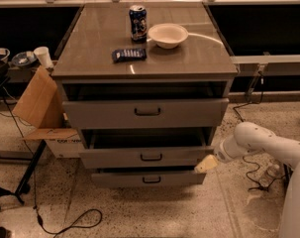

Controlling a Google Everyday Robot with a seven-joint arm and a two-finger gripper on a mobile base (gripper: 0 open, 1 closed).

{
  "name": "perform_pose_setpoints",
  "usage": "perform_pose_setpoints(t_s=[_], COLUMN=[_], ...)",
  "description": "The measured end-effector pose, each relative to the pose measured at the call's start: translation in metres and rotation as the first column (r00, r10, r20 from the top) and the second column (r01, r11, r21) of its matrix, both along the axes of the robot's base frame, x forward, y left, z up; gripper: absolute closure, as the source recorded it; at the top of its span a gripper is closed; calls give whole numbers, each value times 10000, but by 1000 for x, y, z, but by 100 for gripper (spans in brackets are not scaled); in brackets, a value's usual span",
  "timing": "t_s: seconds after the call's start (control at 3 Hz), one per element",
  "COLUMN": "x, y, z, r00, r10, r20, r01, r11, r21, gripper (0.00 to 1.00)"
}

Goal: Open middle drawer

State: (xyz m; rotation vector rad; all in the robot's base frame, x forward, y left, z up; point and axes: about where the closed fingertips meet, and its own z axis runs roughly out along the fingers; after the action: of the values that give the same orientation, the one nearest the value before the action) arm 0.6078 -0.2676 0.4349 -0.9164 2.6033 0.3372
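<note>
The middle drawer [147,157] is a wide grey drawer with a low flat front and a small dark bar handle [151,157] at centre. It stands pulled out part way, with a dark gap above its front. My gripper [205,164] is at the end of the white arm [261,140] coming from the right. It sits low, right at the right end of the middle drawer's front, just above the bottom drawer [148,178]. I cannot see how its fingers stand.
The taller top drawer [145,112] is also pulled out a little. On the cabinet top [95,43] stand a blue can [137,23], a white bowl [167,34] and a dark packet [128,54]. A cardboard box [40,108] leans at the left. Cables lie on the floor.
</note>
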Motion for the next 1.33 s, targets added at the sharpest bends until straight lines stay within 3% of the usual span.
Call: perform_pose_setpoints(t_s=[0.33,0.67,1.0,1.33], x=[13,19,12,5], y=[1,9,18,24], z=[-1,2,5,6], r00=[9988,9963,9905,9766], r10=[-251,141,1015,1938], r20=[416,846,923,936], r01=[251,-184,-1086,-2027], r11=[9997,9985,9912,9743], r21=[-7,507,757,979], gripper=[0,0,0,0])
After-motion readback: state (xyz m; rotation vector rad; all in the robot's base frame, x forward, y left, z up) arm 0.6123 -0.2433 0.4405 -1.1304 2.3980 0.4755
